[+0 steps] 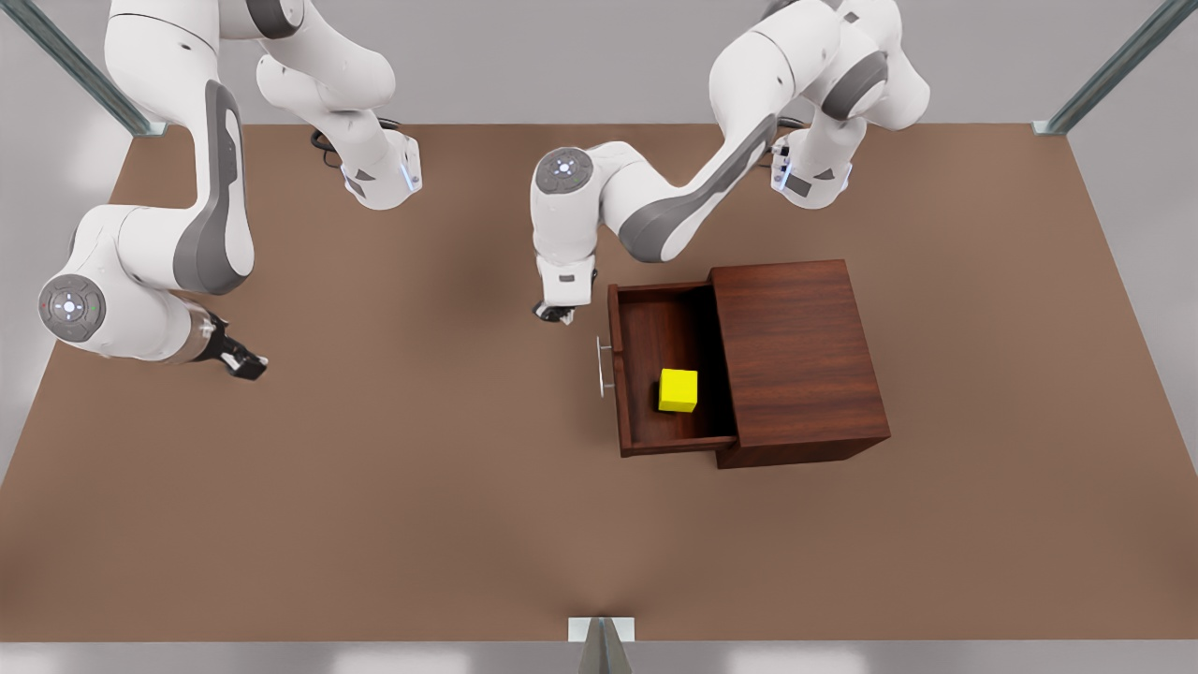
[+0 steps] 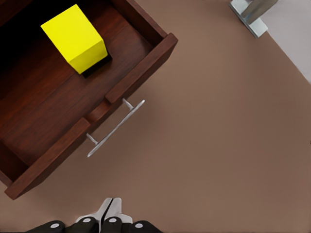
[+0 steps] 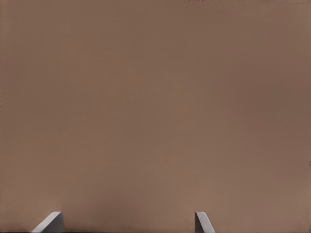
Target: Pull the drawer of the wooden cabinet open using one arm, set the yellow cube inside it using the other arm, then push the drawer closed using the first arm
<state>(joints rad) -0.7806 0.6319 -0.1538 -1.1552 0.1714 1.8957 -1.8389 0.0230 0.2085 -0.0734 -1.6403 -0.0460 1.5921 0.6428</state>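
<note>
The yellow cube (image 1: 678, 389) is sitting inside the open drawer (image 1: 655, 328) of the wooden cabinet (image 1: 796, 360), right of centre in the front view. The left gripper (image 1: 554, 314), fingers pressed together, is hovering just left of the drawer's upper corner, its arm bent down from above; the bar handle (image 1: 604, 366) is running top to bottom, below and to its right. The right gripper (image 1: 245, 363), fingers spread, is waiting over the brown surface (image 1: 374, 487) at far left.
</note>
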